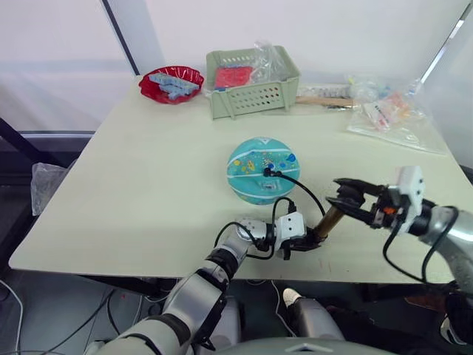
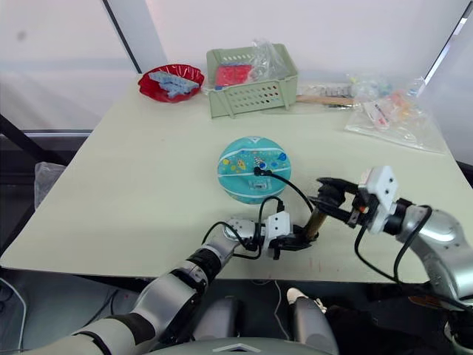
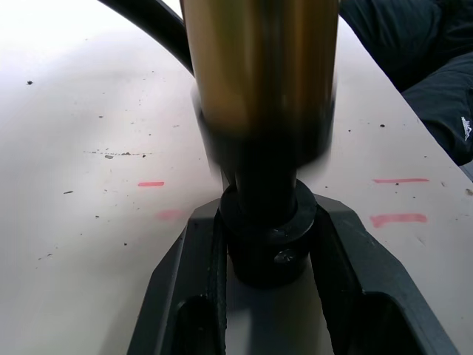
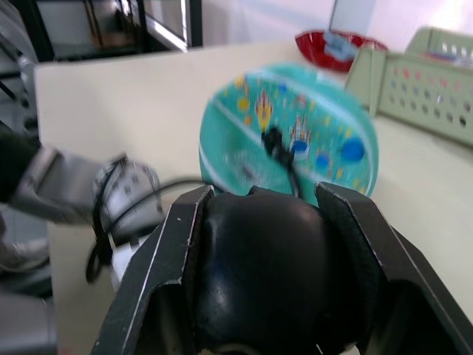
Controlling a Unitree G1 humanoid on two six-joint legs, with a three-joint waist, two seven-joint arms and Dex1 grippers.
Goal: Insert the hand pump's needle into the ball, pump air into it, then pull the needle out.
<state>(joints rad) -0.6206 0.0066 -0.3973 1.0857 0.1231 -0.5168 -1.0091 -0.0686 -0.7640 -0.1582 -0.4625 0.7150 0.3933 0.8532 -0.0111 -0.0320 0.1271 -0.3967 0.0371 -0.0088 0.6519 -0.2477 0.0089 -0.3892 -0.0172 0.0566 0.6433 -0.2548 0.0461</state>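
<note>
You have a pale, cream-coloured tabletop (image 1: 148,170) before you; at its far edge stands a pale green slatted plastic basket (image 1: 253,90) holding a red packet and crumpled clear film; just left of it sits a red scalloped dish (image 1: 171,83) with small blue pieces in it; clear plastic bags (image 1: 388,111) of mixed small items lie at the far right. The teal rubber ball with white curved stripes and coloured prints (image 1: 263,170) rests near the tabletop's middle; the needle's small black fitting (image 1: 268,174) sits against the ball's top, the pin itself too small to make out. A thin black hose loops from there down to the brass-gold hand pump with black end caps (image 1: 329,220), tilted near the front edge. Your right end effector (image 1: 346,197) is clenched around the pump's black handle end; your left end effector (image 1: 307,242) grasps its lower black cap, fingers (image 3: 355,281) on either side.
</note>
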